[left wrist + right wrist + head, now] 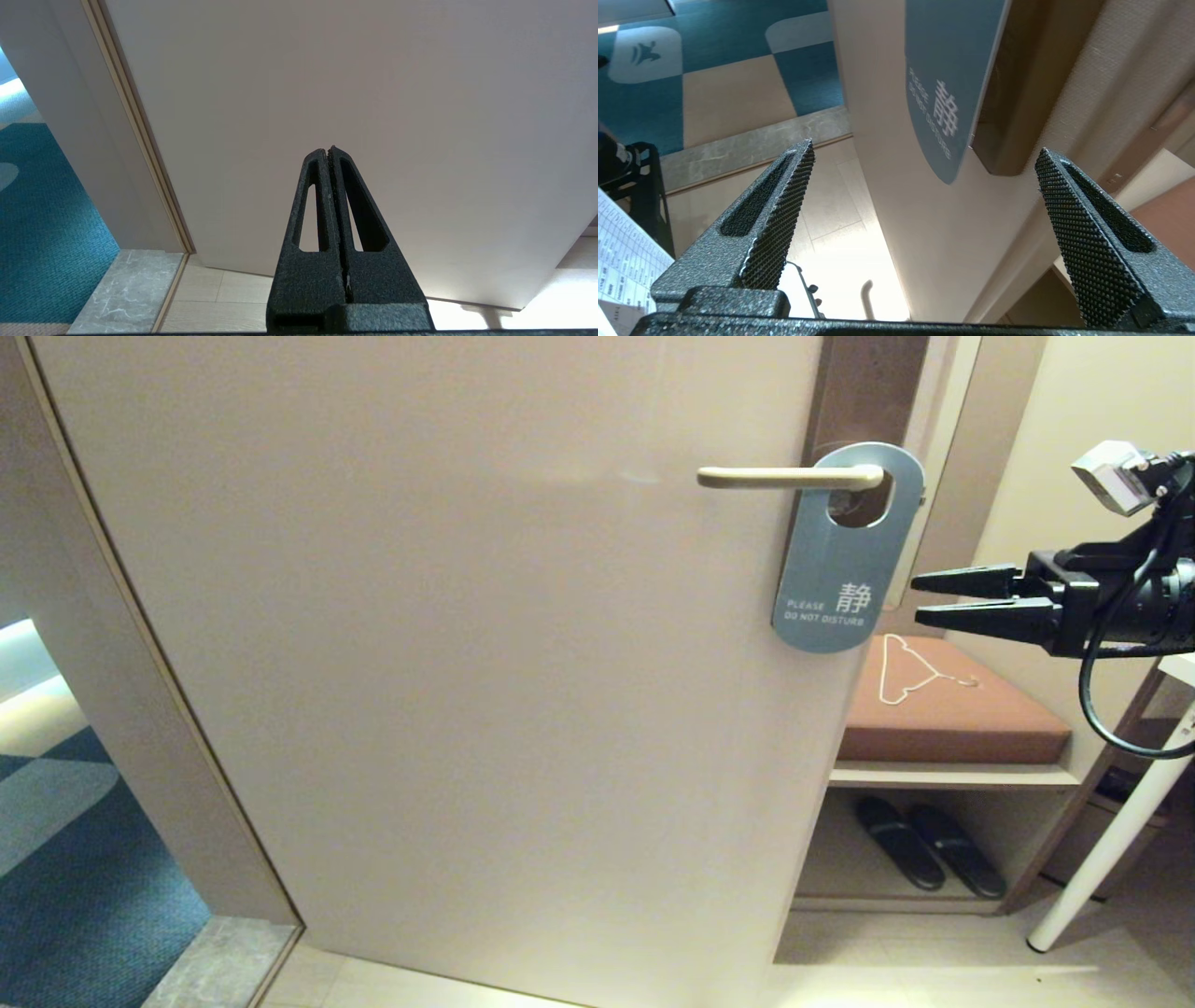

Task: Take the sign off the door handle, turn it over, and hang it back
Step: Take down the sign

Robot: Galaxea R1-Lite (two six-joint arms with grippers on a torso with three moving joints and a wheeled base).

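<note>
The sign [836,565] hangs by its oval hole on the door handle [789,477], a pale metal lever on the beige door. Its blue-grey face reading PLEASE DO NOT DISTURB faces me. My right gripper [915,597] hovers just right of the sign's lower end, open, with nothing between its fingers. In the right wrist view the sign [948,88] lies ahead of the wide-spread right gripper [924,149], apart from both pads. My left gripper [327,150] is shut on nothing, pointing at the lower part of the door; it does not show in the head view.
To the right of the door's edge stands a bench with a brown cushion [952,709]; a thin white wire clothes hanger [910,667] lies on it and black slippers [929,854] sit beneath. A white table leg [1111,840] slants at far right. Blue carpet [75,859] shows left of the door.
</note>
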